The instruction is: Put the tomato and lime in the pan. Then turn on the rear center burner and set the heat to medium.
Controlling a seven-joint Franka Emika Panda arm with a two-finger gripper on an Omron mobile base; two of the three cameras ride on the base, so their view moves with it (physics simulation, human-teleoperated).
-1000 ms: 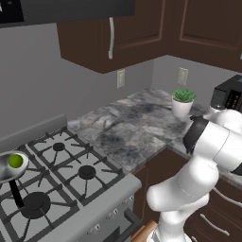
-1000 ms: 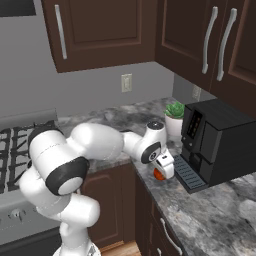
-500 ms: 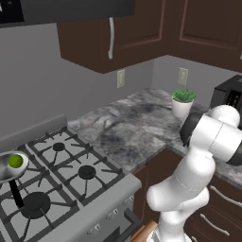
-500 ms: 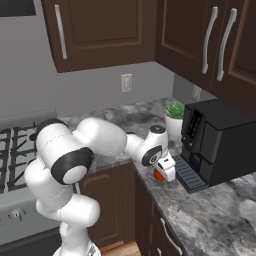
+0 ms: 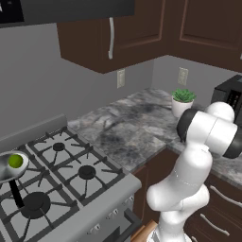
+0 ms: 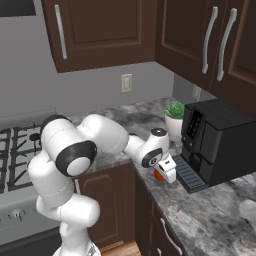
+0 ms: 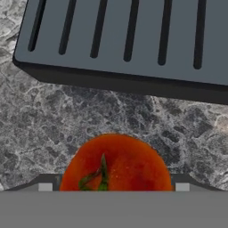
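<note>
Over at the far left of your left base view, the lime [image 5: 15,161] already sits inside the pan [image 5: 4,171], which rests on the stove [image 5: 71,189] with its black handle pointing toward the front; so half of the loading is done, and the rear center burner [image 5: 58,147] waits covered beneath it. Moving right across the grey counter [image 5: 127,127], past the potted plant [image 6: 174,120], you find the arm stretched far out and bent down beside the coffee machine [image 6: 215,140]. Over the last second the elbow has lifted and the hand has settled lower over the tomato [image 7: 116,164], which lies on the counter just in front of the machine's slotted drip tray [image 7: 129,40]. The gripper [image 6: 163,172] is around that fruit; its fingers have begun drawing in from their widest, but you cannot tell from these views whether they press the skin yet, so treat the tomato as not yet secured. In the hand view it sits centred and very close, which suggests the aim is good. Once the grasp is firm, expect a long carry leftward to the pan.
</note>
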